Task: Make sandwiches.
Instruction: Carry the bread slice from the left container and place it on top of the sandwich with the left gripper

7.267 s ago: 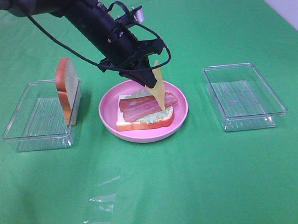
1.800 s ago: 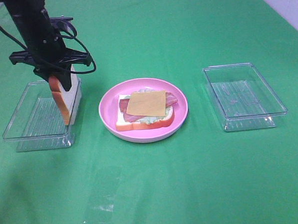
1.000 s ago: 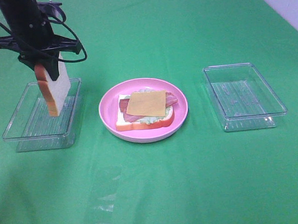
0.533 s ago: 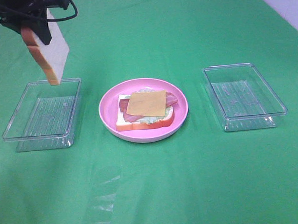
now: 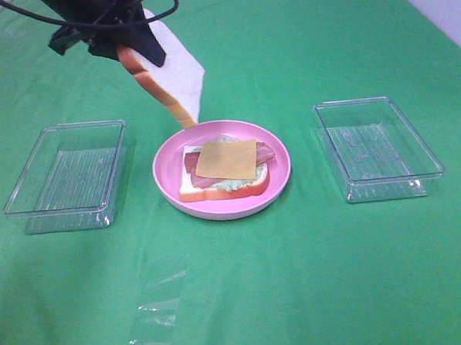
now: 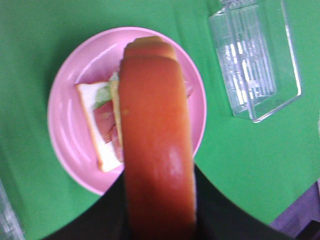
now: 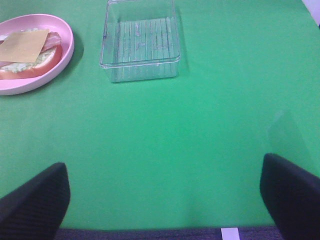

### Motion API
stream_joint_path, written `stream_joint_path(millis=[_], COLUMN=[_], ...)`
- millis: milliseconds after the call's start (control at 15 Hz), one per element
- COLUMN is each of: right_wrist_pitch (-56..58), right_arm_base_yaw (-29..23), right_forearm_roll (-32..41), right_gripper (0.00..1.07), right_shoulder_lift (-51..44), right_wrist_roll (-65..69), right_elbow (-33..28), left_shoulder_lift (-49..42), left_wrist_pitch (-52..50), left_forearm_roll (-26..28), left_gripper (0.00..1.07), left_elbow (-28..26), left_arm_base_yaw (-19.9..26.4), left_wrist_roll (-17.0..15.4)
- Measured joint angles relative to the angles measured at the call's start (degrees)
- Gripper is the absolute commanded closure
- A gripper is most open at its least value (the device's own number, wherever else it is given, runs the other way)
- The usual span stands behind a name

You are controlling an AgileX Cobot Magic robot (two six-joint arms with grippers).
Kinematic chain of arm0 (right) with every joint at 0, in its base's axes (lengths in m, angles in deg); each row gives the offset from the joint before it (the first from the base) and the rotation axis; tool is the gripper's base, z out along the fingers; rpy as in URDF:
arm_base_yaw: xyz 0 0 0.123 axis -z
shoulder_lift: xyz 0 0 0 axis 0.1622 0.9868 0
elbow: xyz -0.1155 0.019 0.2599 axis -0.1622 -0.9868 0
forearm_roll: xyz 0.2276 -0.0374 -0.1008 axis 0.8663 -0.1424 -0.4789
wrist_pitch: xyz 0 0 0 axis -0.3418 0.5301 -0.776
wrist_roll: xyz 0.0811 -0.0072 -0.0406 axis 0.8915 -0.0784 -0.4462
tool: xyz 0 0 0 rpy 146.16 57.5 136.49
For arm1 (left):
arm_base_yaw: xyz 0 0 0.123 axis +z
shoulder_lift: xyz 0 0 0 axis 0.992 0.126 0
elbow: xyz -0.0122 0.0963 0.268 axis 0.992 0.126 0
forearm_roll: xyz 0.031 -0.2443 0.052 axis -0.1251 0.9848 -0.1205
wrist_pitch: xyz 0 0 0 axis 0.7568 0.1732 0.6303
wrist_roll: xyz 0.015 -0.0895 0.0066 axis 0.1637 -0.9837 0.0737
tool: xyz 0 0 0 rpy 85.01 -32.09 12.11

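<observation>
One pink plate (image 5: 167,181) sits at the centre of the green surface (image 5: 298,277) in the high view, flanked by two clear plastic trays: one (image 5: 67,175) at the left of the frame, one (image 5: 378,147) at the right. On the plate lies the open sandwich (image 5: 224,170): one bread slice at the bottom, pale green lettuce, red-brown bacon strips and one yellow cheese square (image 5: 227,159) on top.

In the upper left of the frame, the left gripper (image 5: 131,45) holds a second bread slice (image 5: 169,74) in the air, its fingers clamped on the slice's upper end. The slice hangs tilted, its lower tip above the plate's far rim and not touching the stack. The left wrist view looks down the orange-brown crust (image 6: 156,145) of this slice, with the plate (image 6: 67,145) and sandwich beneath it and one tray (image 6: 255,57) in the upper right of that frame.

The right wrist view shows the right gripper's two dark fingers (image 7: 32,202) spread wide apart at the lower corners, gripping nothing, with the plate (image 7: 65,55) at upper left and one tray (image 7: 140,40) at upper centre.
</observation>
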Motion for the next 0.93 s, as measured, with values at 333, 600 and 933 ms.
stream_joint_path(millis=[333,600,933], right_wrist_pitch=[0.0,0.0,0.0], right_arm_base_yaw=[0.0,0.0,0.0], right_forearm_roll=[0.0,0.0,0.0], right_gripper=[0.09,0.09,0.09], right_shoulder_lift=[0.0,0.0,0.0], right_wrist_roll=[0.0,0.0,0.0], right_elbow=[0.0,0.0,0.0], left_shoulder_lift=[3.4,4.6,8.3], left_wrist_pitch=[-11.0,-16.2,-19.3], left_forearm_roll=[22.1,25.9,26.9], left_gripper=[1.07,1.07,1.07], left_elbow=[9.2,13.0,13.2], left_arm_base_yaw=[-0.4,-3.6,-7.4], left_wrist_roll=[16.5,19.4,18.9])
